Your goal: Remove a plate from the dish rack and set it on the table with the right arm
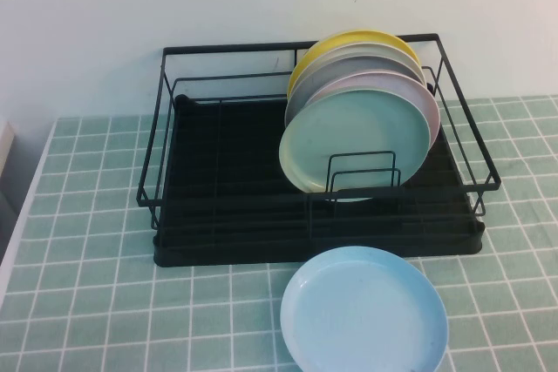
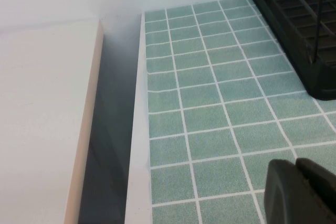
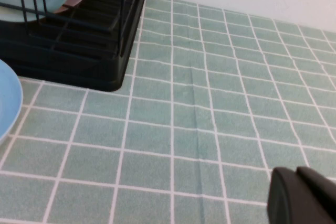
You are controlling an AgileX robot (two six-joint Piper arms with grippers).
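Your mint-green plate (image 1: 359, 141) stands on edge at the front of the stack in the right half of the dish rack (image 1: 218, 215), leaning back against a pink plate (image 1: 425, 93), with grey and yellow ones behind. The right gripper (image 3: 304, 195) sits low over the tiled table (image 3: 210, 103) off the rack's right end, fingers pressed together and holding nothing. From there the plate lies up and to the left, past the rack's corner, broad face toward you. The left gripper (image 2: 302, 192) hovers near the table's left edge; its fingers are closed. A sky-blue plate (image 1: 364, 313) already lies flat before the rack.
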